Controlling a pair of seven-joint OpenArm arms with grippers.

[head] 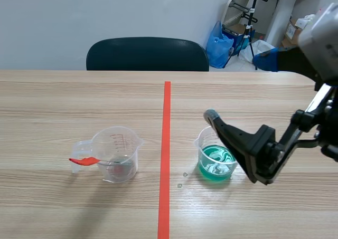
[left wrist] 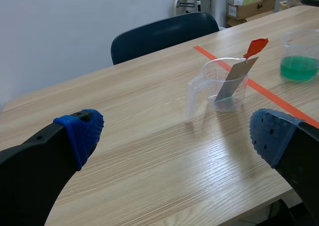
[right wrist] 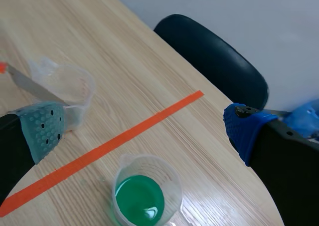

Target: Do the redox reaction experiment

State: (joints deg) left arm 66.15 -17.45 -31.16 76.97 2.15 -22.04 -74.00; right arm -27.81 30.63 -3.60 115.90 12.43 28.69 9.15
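Note:
A clear measuring cup (head: 119,154) stands left of the tape line, with a metal strip (head: 108,162) with a red end (head: 84,160) leaning in it. To the right of the line is a clear cup of green liquid (head: 216,161). My right gripper (head: 237,87) hangs open above this cup. In the right wrist view the green cup (right wrist: 142,198) sits below and between the wide-apart pads (right wrist: 42,128). My left gripper (left wrist: 177,136) is open well above the table, with the measuring cup (left wrist: 224,84) and strip (left wrist: 234,81) well ahead of it. The left arm is outside the scene view.
An orange-red tape line (head: 166,144) runs down the middle of the wooden table (head: 63,107). A dark chair (head: 148,54) stands behind the far edge. A blue bag (head: 219,44) and boxes sit on the floor at the back right.

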